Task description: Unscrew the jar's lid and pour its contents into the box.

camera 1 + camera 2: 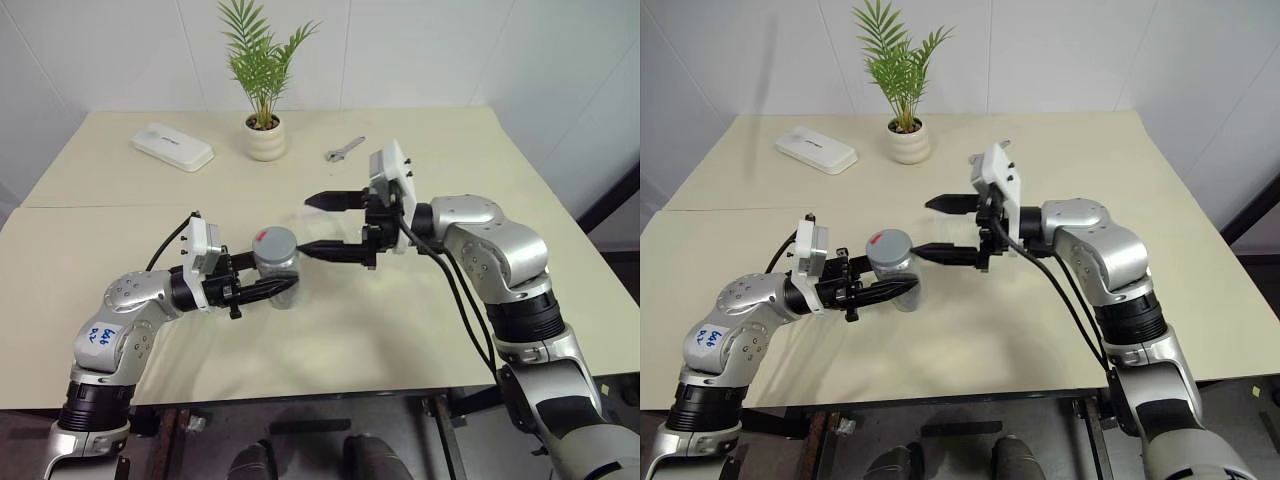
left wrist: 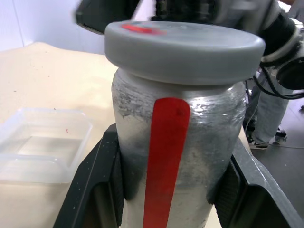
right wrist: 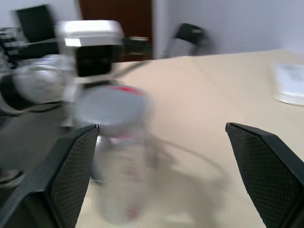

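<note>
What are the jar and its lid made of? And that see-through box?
The jar looks like clear plastic or glass, cloudy inside; which one I can't tell. The lid seems matte grey plastic, smooth and dull. The box looks like thin clear plastic: the table shows through its soft, rounded walls.

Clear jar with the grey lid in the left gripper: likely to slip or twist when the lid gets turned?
Probably stiff: the clear cylindrical jar holds its shape between the left gripper's fingers. Smooth round wall may spin in the grip. The flat grey lid overhangs, giving the open right gripper purchase.
</note>
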`<state>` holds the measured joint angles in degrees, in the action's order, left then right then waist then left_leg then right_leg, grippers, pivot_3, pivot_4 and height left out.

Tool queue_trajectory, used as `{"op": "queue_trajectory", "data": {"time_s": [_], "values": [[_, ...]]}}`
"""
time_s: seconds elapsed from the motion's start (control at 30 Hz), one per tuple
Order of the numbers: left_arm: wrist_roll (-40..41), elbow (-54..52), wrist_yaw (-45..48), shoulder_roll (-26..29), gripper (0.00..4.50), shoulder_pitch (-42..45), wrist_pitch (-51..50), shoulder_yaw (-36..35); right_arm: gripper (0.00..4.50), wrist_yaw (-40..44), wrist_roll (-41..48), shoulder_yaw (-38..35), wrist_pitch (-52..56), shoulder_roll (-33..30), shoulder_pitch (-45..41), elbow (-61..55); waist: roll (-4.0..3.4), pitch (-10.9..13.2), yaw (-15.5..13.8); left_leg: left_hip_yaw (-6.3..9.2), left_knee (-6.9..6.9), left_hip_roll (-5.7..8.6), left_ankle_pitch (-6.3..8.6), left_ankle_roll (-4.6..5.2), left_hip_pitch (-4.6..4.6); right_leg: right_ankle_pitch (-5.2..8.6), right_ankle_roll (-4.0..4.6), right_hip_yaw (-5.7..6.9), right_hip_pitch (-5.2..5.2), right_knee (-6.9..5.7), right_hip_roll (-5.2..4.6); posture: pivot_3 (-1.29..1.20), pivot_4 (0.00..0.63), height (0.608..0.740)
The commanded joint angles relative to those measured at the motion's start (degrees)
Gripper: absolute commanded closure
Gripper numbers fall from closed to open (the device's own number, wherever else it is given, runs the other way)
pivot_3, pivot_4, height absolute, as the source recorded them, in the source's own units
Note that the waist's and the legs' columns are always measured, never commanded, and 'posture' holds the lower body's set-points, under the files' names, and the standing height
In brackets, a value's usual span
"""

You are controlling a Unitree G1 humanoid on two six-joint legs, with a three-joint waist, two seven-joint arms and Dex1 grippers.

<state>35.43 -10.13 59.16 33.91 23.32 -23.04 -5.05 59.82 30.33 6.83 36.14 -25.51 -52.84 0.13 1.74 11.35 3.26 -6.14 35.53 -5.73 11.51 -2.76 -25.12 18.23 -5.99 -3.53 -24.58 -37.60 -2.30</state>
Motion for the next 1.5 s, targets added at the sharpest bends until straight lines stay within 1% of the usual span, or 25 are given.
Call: {"op": "queue_trajectory", "data": {"time_s": [0.03, 0.17, 0.27, 0.37, 0.47, 0.6, 0.8, 1.13, 1.23, 1.27, 1.37, 1.43, 1.5], "values": [[0.4, -1.6, 1.1, 0.4, 2.58, 0.0, 1.1, -0.4, 0.01, 1.9, 2.4, -2.6, 0.2, -1.4, 1.1, -2.5, 0.00, 0.0, 0.0, 0.00, -0.01, -0.01, 0.00, 0.00, 0.00, 0.00, 0.00, 0.00, 0.00, 0.00, 0.01, 0.00, 0.150, 0.740], [0.3, -1.5, 1.5, 0.6, 2.58, -0.1, 1.0, -0.5, 0.01, 5.1, 4.5, -3.4, 0.7, -3.0, 2.4, -3.3, 0.00, 0.0, 0.0, 0.00, -0.02, 0.00, 0.00, 0.00, 0.00, 0.01, 0.01, -0.01, 0.00, 0.01, 0.00, 0.00, 0.150, 0.740], [0.2, -1.5, 1.5, 0.6, 2.58, -0.2, 0.9, -0.6, 0.01, 5.9, 8.2, -5.2, 2.8, -2.6, 1.3, -3.4, 0.00, 0.0, 0.0, 0.00, -0.01, -0.01, 0.00, 0.00, 0.01, 0.01, 0.01, 0.00, 0.00, -0.01, 0.01, 0.00, 0.150, 0.740], [0.1, -1.4, 1.5, 0.7, 2.58, -0.3, 0.9, -0.6, 0.01, 5.6, 9.5, -5.6, 4.0, -1.9, -0.2, -3.4, 0.00, 0.0, 0.1, 0.00, 0.01, 0.00, 0.00, 0.00, 0.00, 0.00, 0.01, -0.01, 0.01, -0.01, 0.00, 0.00, 0.150, 0.740], [0.0, -1.2, 1.6, 0.7, 2.58, -0.3, 1.0, -0.6, 0.01, 3.8, 8.2, -3.4, 4.3, -0.2, -1.7, -3.7, 0.00, 0.0, 0.2, 0.01, 0.01, -0.01, 0.00, 0.00, 0.01, 0.00, 0.01, -0.01, 0.00, -0.02, 0.01, 0.00, 0.150, 0.740], [-0.3, -1.3, 1.4, 0.3, 2.58, -0.4, 1.1, -0.3, 0.01, 0.4, 6.5, 0.5, 5.6, 3.6, -2.9, -5.5, 0.00, 0.0, 0.2, 0.01, 0.00, -0.02, 0.00, 0.00, 0.01, 0.01, 0.01, 0.00, -0.01, -0.03, 0.02, 0.00, 0.150, 0.740], [-0.4, -1.3, 1.0, -0.1, 2.58, -0.1, 1.2, 0.0, 0.01, -0.3, 4.3, 5.3, 5.2, 5.8, -2.3, -8.6, 0.00, 0.0, 0.0, 0.01, 0.00, -0.01, 0.00, 0.00, -0.03, 0.01, 0.01, 0.01, -0.02, -0.01, 0.00, 0.00, 0.150, 0.740], [-0.2, -1.8, 0.5, -0.1, 2.58, -0.4, 1.0, -0.1, 0.01, -0.1, 2.8, 6.3, 4.2, 6.4, -1.9, -8.5, 0.00, 0.0, 0.0, 0.01, -0.01, -0.02, 0.00, 0.00, -0.02, 0.01, 0.02, 0.01, -0.02, -0.02, 0.01, 0.00, 0.150, 0.740], [-0.1, -2.0, 0.4, 0.0, 2.58, -0.4, 0.9, 0.0, 0.60, -0.4, 2.6, 6.1, 3.9, 6.7, -1.6, -8.3, 0.00, 0.0, 0.0, 0.01, -0.01, -0.01, 0.00, 0.00, -0.02, 0.01, 0.02, 0.01, -0.02, -0.01, 0.01, 0.00, 0.150, 0.740], [-0.1, -1.9, 0.4, 0.0, 2.58, -0.3, 0.8, 0.0, 0.86, -0.5, 2.6, 6.0, 3.8, 6.8, -1.6, -8.2, 0.00, 0.0, 0.0, 0.01, 0.00, -0.01, 0.00, 0.00, -0.02, 0.01, 0.02, 0.01, -0.02, -0.02, 0.01, 0.00, 0.150, 0.740], [0.0, -2.0, 0.4, 0.1, 2.58, -0.2, 0.7, -0.1, 1.88, -0.9, 2.6, 5.7, 3.8, 7.1, -1.5, -7.9, 0.00, 0.0, 0.1, 0.01, 0.00, -0.01, 0.00, 0.00, -0.02, 0.01, 0.02, 0.01, -0.02, -0.02, 0.01, 0.00, 0.150, 0.740], [0.1, -2.0, 0.4, 0.2, 2.58, -0.2, 0.6, -0.2, 1.95, -1.5, 3.6, 4.5, 4.4, 7.7, -1.5, -7.8, 0.00, 0.0, 0.1, 0.01, 0.00, -0.02, 0.00, 0.00, -0.02, 0.01, 0.02, 0.01, -0.02, -0.02, 0.01, 0.00, 0.150, 0.740], [0.1, -2.0, 0.5, 0.3, 2.58, -0.3, 0.6, -0.2, 1.95, -2.3, 6.9, 1.4, 5.9, 9.1, -1.7, -7.7, 0.00, 0.0, 0.1, 0.01, 0.00, -0.01, 0.00, 0.00, -0.02, 0.01, 0.02, 0.01, -0.02, -0.02, 0.01, 0.00, 0.150, 0.740]]}}
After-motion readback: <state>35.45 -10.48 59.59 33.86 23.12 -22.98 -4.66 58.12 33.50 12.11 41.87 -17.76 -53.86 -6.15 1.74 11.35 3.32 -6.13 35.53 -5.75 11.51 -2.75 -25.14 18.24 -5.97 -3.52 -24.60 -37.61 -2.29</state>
